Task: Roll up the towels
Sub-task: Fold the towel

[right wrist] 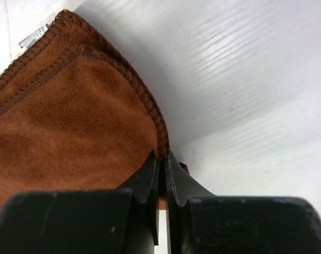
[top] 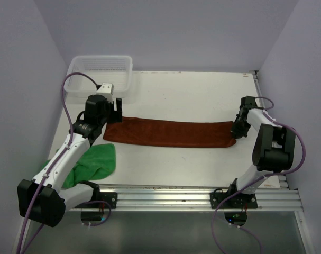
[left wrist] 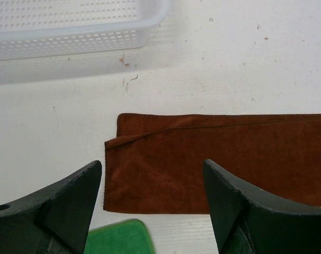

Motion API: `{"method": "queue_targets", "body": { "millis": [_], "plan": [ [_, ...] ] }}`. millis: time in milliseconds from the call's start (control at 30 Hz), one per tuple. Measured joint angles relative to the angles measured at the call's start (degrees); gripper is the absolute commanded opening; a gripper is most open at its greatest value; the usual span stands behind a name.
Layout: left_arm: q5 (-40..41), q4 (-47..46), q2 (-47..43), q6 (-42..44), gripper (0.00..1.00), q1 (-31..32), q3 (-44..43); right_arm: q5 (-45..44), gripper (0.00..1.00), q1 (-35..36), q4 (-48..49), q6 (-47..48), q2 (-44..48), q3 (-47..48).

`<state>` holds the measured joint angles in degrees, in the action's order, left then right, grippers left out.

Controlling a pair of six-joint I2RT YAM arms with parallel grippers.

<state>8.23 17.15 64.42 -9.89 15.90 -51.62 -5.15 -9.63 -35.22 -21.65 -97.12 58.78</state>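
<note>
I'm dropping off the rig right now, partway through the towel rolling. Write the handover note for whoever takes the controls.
Left gripper: open, poised over the left end of the rust-brown towel.
Right gripper: shut on that towel's right-end corner.
Rust-brown towel: a long flat strip across the middle of the table, no roll started.
Green towel: bunched at the near left, partly under the left arm.
White basket: far left corner.
Done: brown towel laid out as a strip.
Left: roll the brown towel, then flatten and roll the green one.
</note>
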Motion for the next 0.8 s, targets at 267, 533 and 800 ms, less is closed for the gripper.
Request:
{"method": "queue_targets", "body": {
  "millis": [267,533,800],
  "plan": [
    [0.0,0.0,0.0,0.0,0.81,0.79,0.0,-11.45,0.0,0.09,-6.93,0.31,5.11,6.99],
    [-0.55,0.02,0.02,0.0,0.82,1.62,0.0,-18.05,0.0,0.09,-13.22,0.35,15.23,16.04],
    [-0.7,0.04,0.02,0.0,0.84,3.43,0.0,-19.15,0.0,5.97,-18.16,3.39,15.8,25.2]
  ]
}}
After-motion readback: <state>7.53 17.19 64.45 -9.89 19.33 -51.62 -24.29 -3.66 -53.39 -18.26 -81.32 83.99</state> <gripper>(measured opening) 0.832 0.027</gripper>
